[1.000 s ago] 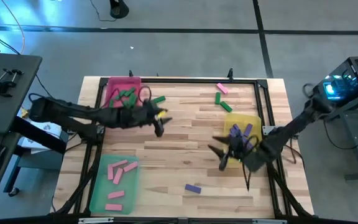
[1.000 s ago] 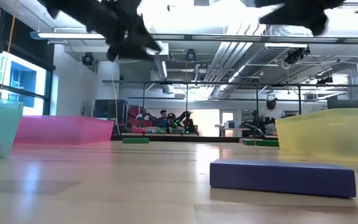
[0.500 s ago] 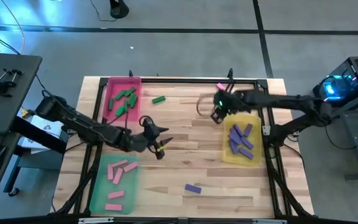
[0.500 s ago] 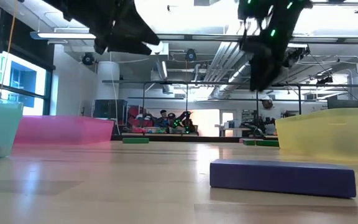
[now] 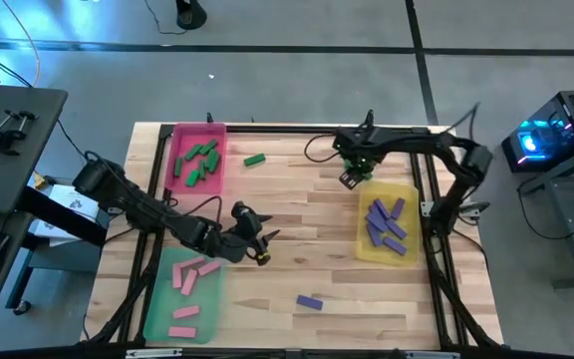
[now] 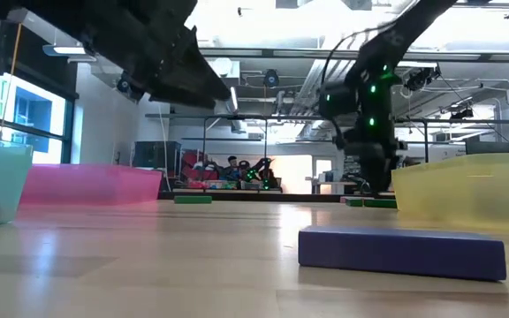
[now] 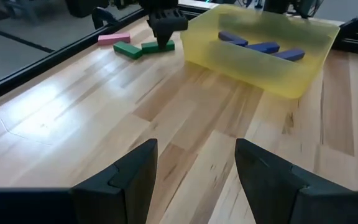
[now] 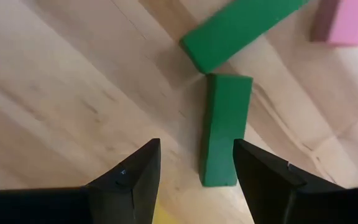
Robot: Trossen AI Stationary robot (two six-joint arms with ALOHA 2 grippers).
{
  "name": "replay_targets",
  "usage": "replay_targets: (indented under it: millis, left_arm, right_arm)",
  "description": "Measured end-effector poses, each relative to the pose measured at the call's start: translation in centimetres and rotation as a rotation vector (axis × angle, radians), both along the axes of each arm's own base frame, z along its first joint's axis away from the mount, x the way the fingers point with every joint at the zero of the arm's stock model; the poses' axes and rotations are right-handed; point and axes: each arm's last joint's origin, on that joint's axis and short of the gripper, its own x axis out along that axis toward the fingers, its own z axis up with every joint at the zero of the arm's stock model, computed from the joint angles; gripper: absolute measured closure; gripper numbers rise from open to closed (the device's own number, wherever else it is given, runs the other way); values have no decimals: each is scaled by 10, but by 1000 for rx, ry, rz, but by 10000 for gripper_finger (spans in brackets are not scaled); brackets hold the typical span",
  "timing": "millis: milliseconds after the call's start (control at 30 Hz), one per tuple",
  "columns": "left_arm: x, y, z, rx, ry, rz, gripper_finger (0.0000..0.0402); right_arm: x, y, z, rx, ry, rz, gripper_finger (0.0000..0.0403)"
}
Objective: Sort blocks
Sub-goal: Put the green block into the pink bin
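At the far right of the table, the right gripper (image 5: 352,168) has come down over the loose blocks beside the yellow tray (image 5: 408,189); half a second ago it hung a little higher and nearer the middle, and a second ago it was high over the near edge of that tray. Its fingers (image 8: 126,177) stand spread, holding nothing, with a green block (image 8: 221,127) on the wood just ahead of them, a second green block (image 8: 238,28) touching that one's far end at an angle, and a pink block (image 8: 347,22) just beyond. The left gripper (image 5: 258,247) has drawn back toward the green tray (image 5: 155,309) since the earlier frames; its fingers (image 7: 123,180) are also spread and empty above bare wood. The pink tray (image 5: 180,133) at the far left holds about five green blocks (image 5: 199,163); one more green block (image 5: 254,159) lies on the table just beside it. The green tray holds about five pink blocks (image 5: 189,271). The yellow tray holds about seven purple blocks (image 5: 385,221). One purple block (image 6: 402,251) lies alone near the front edge, well apart from both grippers. Beyond the table, people show in the room, too small to describe.
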Motion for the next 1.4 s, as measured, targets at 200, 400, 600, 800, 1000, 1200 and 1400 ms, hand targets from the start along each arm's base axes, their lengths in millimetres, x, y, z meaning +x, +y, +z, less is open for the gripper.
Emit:
replay_targets:
  millis: [200,400,600,800,1000,1200,1400]
  left_arm:
    - [0,0,0,-6,-3,4,200]
    - [0,0,0,-7,-4,5,200]
    - [0,0,0,-7,-3,5,200]
    - [0,0,0,-6,-5,8,200]
    - [-1,-1,0,13,-7,27,200]
    - [-7,-11,1,85,-21,62,200]
    - [-5,-18,3,81,5,-77,200]
  right_arm:
    - [-2,-12,-27,17,113,-22,215]
    - [-2,-15,-30,90,68,-7,252]
    - [2,-10,-27,100,43,14,349]
    - [20,10,-5,52,-23,93,374]
    - [45,48,33,-62,-224,209,371]
    - [60,113,48,-151,-514,441,372]
    - [69,189,38,-180,-907,669,372]
